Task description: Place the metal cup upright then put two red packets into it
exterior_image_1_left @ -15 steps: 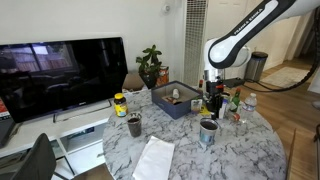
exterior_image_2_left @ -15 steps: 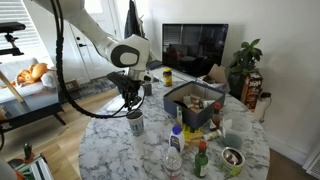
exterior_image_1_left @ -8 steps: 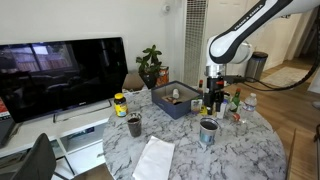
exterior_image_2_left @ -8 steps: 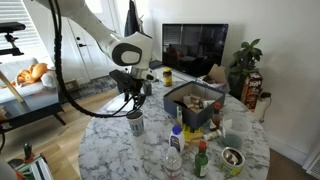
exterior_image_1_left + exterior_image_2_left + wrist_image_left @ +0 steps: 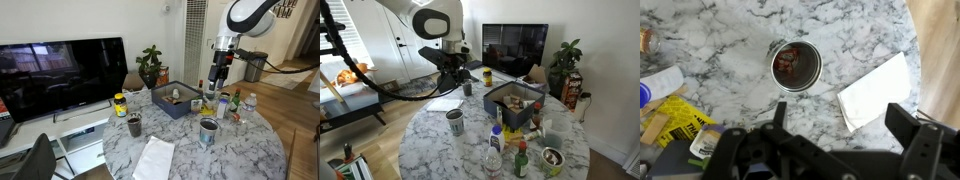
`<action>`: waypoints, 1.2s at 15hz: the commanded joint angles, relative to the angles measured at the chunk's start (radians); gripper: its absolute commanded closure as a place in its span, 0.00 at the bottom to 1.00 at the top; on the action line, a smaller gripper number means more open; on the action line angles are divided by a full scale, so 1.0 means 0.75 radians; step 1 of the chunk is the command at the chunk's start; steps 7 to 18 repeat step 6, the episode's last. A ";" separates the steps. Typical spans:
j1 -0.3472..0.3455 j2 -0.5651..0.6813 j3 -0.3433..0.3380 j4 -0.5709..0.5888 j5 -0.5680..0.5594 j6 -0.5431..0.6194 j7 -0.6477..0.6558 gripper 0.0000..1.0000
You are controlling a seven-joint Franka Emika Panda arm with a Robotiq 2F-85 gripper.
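Observation:
The metal cup [image 5: 795,65] stands upright on the marble table, seen from straight above in the wrist view, with red packets [image 5: 788,62] lying inside it. It shows in both exterior views [image 5: 208,131] [image 5: 455,122]. My gripper [image 5: 840,125] hangs well above the cup, open, with only table and part of the white napkin showing between its fingers. In both exterior views the gripper [image 5: 219,85] [image 5: 455,70] is raised clear of everything on the table.
A white napkin [image 5: 875,90] lies beside the cup. A blue box [image 5: 180,100] of items sits mid-table, with bottles [image 5: 236,104] near it. A dark cup [image 5: 134,125] and a yellow jar [image 5: 120,104] stand toward the TV side. The round table's edge [image 5: 270,150] is close.
The gripper has opened wide and lifted straight up from just above the metal cup. The cup has stayed where it stood.

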 commanded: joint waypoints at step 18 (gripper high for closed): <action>0.026 -0.090 -0.022 -0.022 -0.038 -0.035 0.005 0.00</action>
